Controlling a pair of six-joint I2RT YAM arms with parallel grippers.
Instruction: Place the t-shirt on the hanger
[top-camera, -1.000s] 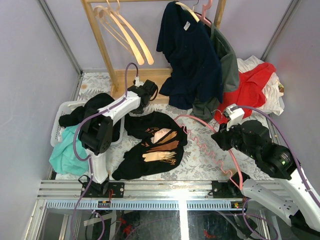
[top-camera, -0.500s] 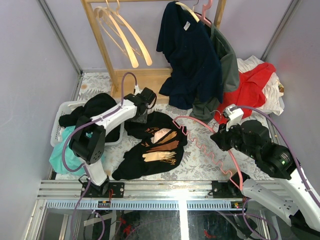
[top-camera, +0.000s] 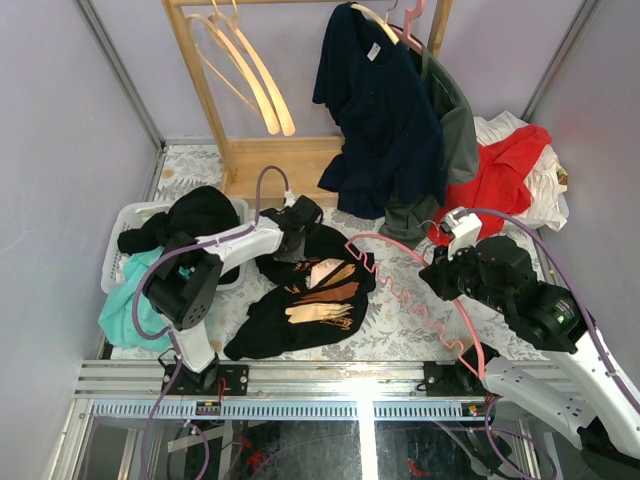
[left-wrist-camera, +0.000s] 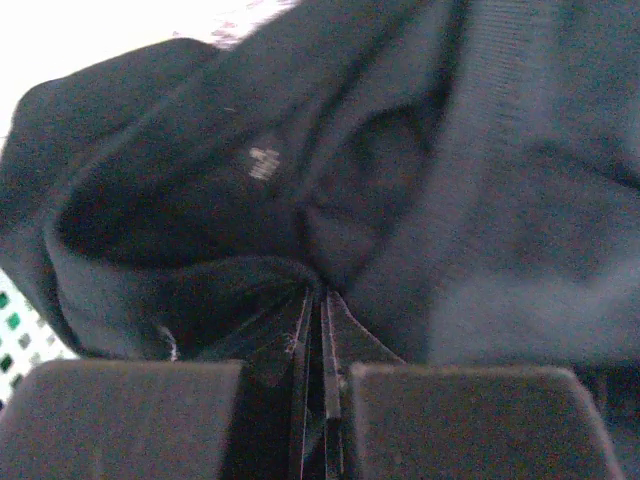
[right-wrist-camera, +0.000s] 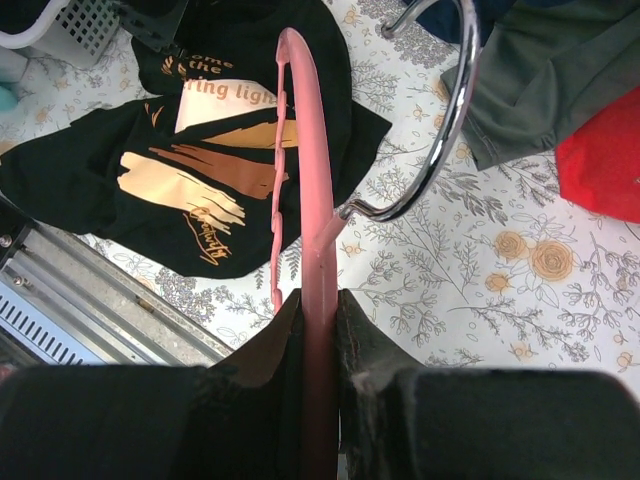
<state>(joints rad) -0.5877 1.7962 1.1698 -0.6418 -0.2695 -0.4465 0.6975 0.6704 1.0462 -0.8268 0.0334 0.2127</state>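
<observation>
Grasp step. Left gripper (left-wrist-camera: 319, 312) was pinched tight on the t-shirt (top-camera: 300, 298) at its collar end; shirt lay print-up on the table (top-camera: 400, 332). Right gripper (right-wrist-camera: 320, 312) clamped the hanger (right-wrist-camera: 298, 150), held beside the shirt. Next probably: lift the collar open, feed a hanger arm in.

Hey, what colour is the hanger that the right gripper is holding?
The hanger is pink, with a silver metal hook. The right wrist view shows it best.

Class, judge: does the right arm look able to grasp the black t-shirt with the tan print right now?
Probably not. The right pincer is shut on the pink plastic hanger, so its jaws are taken, though the black tan-printed t-shirt lies mostly uncovered nearby.
</observation>
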